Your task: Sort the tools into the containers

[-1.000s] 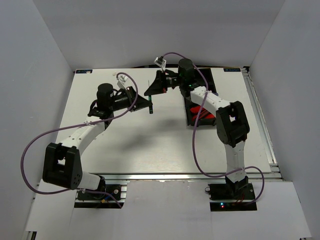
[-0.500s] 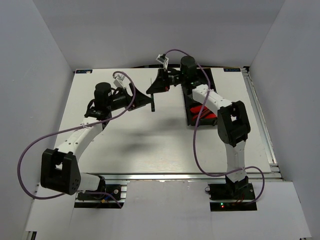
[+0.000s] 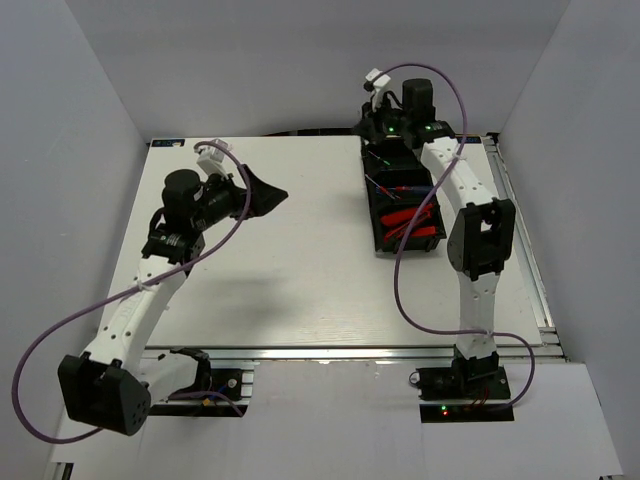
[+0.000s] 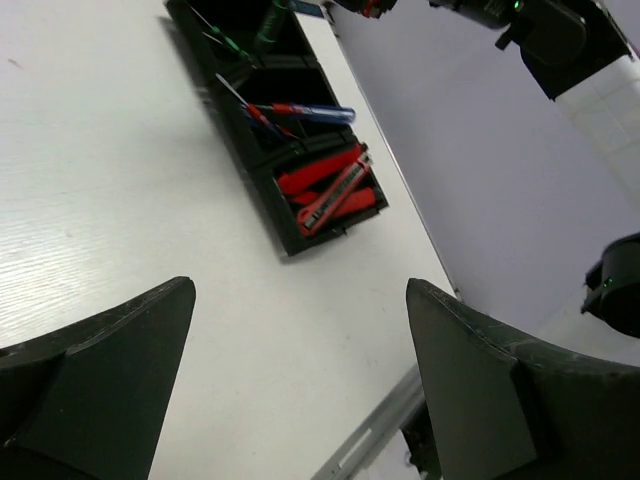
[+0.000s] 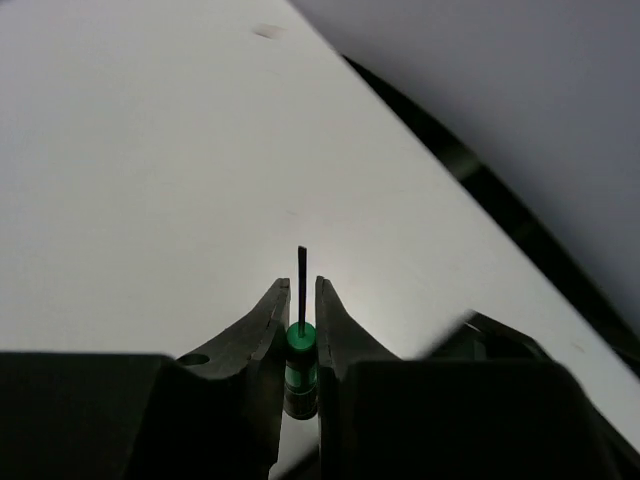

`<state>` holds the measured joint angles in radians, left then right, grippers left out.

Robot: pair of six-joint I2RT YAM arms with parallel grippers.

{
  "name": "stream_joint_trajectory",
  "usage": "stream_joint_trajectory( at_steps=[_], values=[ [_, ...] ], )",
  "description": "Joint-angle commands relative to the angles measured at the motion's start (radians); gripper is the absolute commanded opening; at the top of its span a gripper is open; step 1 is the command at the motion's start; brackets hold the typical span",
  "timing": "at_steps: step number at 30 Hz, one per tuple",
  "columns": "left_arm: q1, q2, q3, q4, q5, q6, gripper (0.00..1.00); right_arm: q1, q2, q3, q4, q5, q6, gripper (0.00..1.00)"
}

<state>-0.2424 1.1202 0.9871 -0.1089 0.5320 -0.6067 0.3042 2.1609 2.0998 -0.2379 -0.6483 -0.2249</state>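
The black three-compartment tray [image 3: 372,225] [image 4: 250,172] lies at the table's far right. Its near compartment holds red-and-black knives [image 3: 405,222] [image 4: 330,185]. Blue- and red-handled screwdrivers [image 3: 395,187] [image 4: 300,110] lie in the middle one, and a thin green-and-black screwdriver [image 4: 230,45] in the far one. My right gripper [image 3: 385,138] [image 5: 301,285] hangs over the tray's far end, shut on a black-and-green precision screwdriver [image 5: 301,352] whose thin blade pokes out past the fingertips. My left gripper [image 3: 280,193] [image 4: 300,330] is wide open and holds nothing, above the table's left-centre, well apart from the tray.
Purple cables [image 3: 400,290] loop from both arms over the table. An aluminium rail [image 3: 350,352] [image 4: 370,440] runs along the near edge. Grey walls enclose the table on three sides. The right arm [image 4: 550,30] shows above the tray in the left wrist view.
The left gripper opened, let go of the precision screwdriver and drew back left. The right gripper, still shut on it, carried it from mid-table to above the tray's far end.
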Motion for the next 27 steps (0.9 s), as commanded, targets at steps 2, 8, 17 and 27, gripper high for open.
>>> stream_joint_trajectory(
  at_steps=[2, 8, 17, 27],
  values=[
    [0.008, -0.094, -0.021, -0.071, -0.141, 0.038, 0.98, -0.066, 0.036, 0.029, 0.002, 0.369, -0.263, 0.0],
    [0.009, -0.129, -0.062, -0.092, -0.155, 0.028, 0.98, -0.116, 0.07, -0.009, 0.074, 0.513, -0.413, 0.0],
    [0.009, -0.142, -0.076, -0.115, -0.168, 0.024, 0.98, -0.145, 0.099, -0.069, 0.098, 0.544, -0.456, 0.0],
    [0.009, -0.152, -0.08, -0.123, -0.171, 0.016, 0.98, -0.145, 0.102, -0.066, 0.107, 0.504, -0.435, 0.0]
  ],
)
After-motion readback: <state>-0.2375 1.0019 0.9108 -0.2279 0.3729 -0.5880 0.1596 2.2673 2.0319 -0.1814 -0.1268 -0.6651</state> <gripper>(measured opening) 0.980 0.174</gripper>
